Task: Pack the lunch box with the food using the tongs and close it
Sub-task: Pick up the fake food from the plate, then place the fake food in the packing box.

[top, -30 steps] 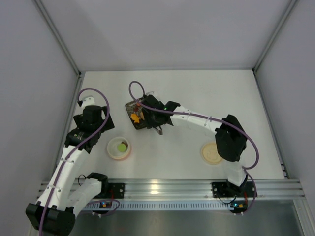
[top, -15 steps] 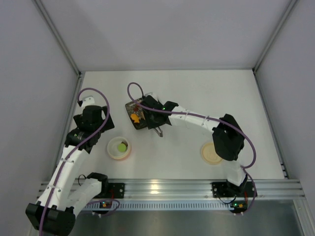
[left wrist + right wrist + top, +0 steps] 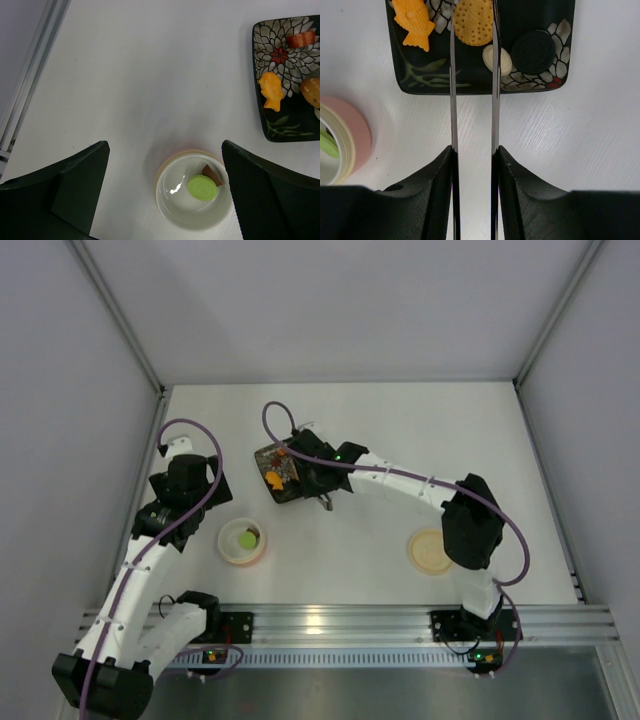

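- The right gripper (image 3: 472, 160) has squeezed tighter on the thin silvery tongs (image 3: 453, 100), whose arms now flank a round tan biscuit (image 3: 472, 21) on the dark floral square plate (image 3: 530, 75). A pickup looks imminent.
- The left gripper (image 3: 164, 145) hangs wide open near the pink-rimmed round lunch box (image 3: 172, 200), which contains a green disc (image 3: 202, 188). The flat cream lid (image 3: 430, 551) lies well apart.

Your rig: left arm (image 3: 135, 575), right arm (image 3: 395, 480), white links, black joints; purple cable (image 3: 180, 422) along each; black textured pincer fingers (image 3: 265, 200); green lamp (image 3: 338, 453).
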`<state>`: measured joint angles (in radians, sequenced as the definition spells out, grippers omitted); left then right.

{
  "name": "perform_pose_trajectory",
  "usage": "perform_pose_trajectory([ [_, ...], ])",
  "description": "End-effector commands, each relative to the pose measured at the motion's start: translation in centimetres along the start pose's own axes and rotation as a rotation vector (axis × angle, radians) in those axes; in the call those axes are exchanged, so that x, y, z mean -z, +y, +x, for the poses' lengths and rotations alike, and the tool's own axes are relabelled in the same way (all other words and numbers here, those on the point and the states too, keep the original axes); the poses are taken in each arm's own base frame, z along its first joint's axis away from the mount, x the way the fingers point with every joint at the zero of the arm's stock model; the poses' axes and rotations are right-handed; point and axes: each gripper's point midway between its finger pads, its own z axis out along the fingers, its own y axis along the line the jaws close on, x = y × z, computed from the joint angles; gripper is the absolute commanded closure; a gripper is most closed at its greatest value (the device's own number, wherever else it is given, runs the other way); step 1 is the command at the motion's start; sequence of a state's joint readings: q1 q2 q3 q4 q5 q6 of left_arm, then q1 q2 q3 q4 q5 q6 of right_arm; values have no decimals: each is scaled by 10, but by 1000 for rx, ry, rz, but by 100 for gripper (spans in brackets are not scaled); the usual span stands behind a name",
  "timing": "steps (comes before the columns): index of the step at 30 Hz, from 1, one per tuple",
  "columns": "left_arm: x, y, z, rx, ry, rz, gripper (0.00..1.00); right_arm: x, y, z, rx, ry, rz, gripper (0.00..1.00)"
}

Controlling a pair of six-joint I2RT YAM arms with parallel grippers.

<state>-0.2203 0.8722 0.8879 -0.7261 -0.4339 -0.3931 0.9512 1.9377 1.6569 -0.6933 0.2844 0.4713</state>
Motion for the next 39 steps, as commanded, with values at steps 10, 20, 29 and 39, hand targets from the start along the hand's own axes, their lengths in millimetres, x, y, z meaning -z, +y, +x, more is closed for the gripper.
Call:
perform_pose_trajectory([
  [10,2,-1,-8,8,-31,11,1,69,-1,-42,-51,-144,-74,68],
  [20,3,-1,-8,10,-31,11,1,119,70,-7,24,-188,-240,67],
  [29,3,-1,-9,9,-32,11,1,142,138,33,105,-176,-376,66],
  [39,2,0,-8,8,-30,9,1,129,175,64,166,-121,-404,65],
])
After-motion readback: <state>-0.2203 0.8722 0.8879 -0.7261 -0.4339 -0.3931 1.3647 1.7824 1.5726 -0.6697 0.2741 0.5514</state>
